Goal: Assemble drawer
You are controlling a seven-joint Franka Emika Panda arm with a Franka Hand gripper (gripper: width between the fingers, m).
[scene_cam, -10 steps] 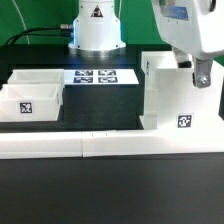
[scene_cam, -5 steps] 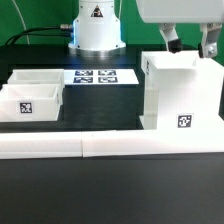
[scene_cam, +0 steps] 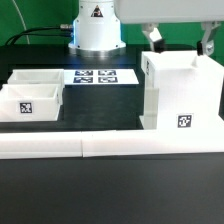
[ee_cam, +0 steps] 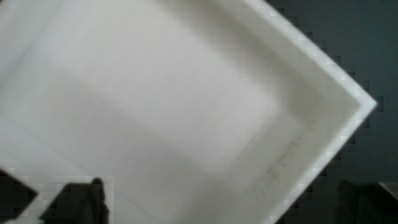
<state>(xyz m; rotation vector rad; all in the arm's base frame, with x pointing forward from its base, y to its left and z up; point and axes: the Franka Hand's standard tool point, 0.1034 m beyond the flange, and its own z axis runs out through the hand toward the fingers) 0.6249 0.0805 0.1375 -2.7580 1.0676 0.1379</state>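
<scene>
The tall white drawer case (scene_cam: 180,95) stands upright at the exterior view's right, with a black-and-white tag low on its front face. My gripper (scene_cam: 181,38) hovers just above the case's top. It is open, with the two fingers (scene_cam: 155,36) spread wide and nothing between them. In the wrist view the case's white hollow (ee_cam: 178,100) fills the frame, and the dark fingertips (ee_cam: 80,198) show at the edge, my gripper (ee_cam: 222,208) empty. Two small open-top trays (scene_cam: 30,101) sit one behind the other, the front one tagged, at the exterior view's left.
The marker board (scene_cam: 98,76) lies flat between the trays and the case. A long low white border rail (scene_cam: 100,146) runs along the front. The robot's white base (scene_cam: 95,25) stands behind the marker board.
The gripper has risen from beside the case's right upper edge to above the case. It has shifted toward the exterior view's left, and its fingers now straddle the top.
</scene>
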